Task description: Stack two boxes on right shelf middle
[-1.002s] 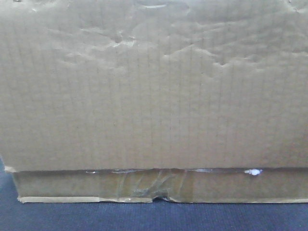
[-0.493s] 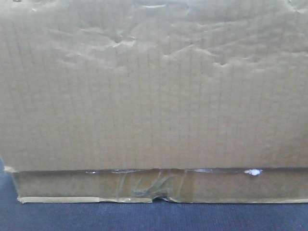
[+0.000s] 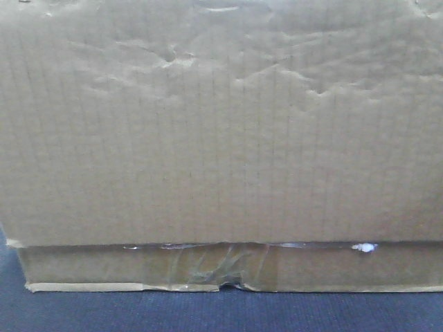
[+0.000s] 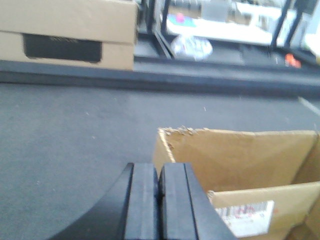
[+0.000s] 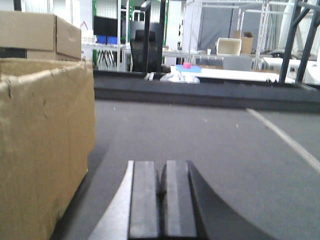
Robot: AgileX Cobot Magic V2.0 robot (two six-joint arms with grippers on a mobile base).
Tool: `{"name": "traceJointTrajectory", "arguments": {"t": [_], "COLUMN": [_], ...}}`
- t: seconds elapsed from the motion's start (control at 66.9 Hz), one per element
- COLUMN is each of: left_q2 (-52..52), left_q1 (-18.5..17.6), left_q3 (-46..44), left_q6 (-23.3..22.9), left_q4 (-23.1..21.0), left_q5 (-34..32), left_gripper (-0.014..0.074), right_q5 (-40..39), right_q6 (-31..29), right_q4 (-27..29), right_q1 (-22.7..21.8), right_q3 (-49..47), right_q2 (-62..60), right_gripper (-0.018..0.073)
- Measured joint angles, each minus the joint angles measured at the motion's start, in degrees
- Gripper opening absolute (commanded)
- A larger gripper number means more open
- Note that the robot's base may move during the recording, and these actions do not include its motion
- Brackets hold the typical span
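A plain brown cardboard box [image 3: 221,131] with a wrinkled face and a glossy taped lower strip fills the front view. In the left wrist view my left gripper [image 4: 159,172] is shut and empty, just left of an open brown box [image 4: 240,160] on the grey floor. In the right wrist view my right gripper [image 5: 161,175] is shut and empty, with a brown box [image 5: 45,145] standing close on its left. The steel shelf is out of view.
Another cardboard box [image 4: 70,32] sits at the far left, also seen in the right wrist view [image 5: 42,35]. A dark raised ledge [image 5: 200,90] crosses the floor ahead. A white floor line [image 5: 285,137] runs at right. Tables and racks stand beyond.
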Motion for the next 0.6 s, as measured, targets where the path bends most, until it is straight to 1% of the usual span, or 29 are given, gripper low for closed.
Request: {"name": "traceJointTrajectory", "arguments": {"t": [0.105,0.164,0.269,0.389,0.493,0.598], "left_q2": [-2.50,-3.48,-4.30,-4.44,-4.44,-4.44], "left_q1": [3.24,4.72,6.67,7.91,8.03,8.03], "left_q3": [2.91,3.31,3.45,3.45,3.59,3.59], "left_q6": [0.00,0.00,0.00,-0.12,-0.12,-0.12], "left_q4": [-0.16,-0.16,0.26,0.64,0.77,0.88], "left_q5": [-3.33,-3.88,-4.23,-4.43,-4.43,-4.47], "left_gripper": [-0.0111,-0.0111,-0.0111,-0.0111,-0.0111,-0.0111], "right_q5": [-1.87,-0.06,6.78,17.05,24.34,31.36], "right_q6": [0.00,0.00,0.00,0.00,0.00,0.00], "right_q4": [0.00,0.00,-0.56,-0.62,-0.62,-0.06], "right_q1": [0.00,0.35,0.57,0.60,0.60,0.60], "right_q3": [-0.04,-1.07,-7.04,-16.20,-24.10,-33.14], "right_q2": [0.00,0.00,0.00,0.82,5.15,14.31], "right_gripper": [-0.0167,-0.0167,-0.0167,-0.0167,-0.0167,-0.0167]}}
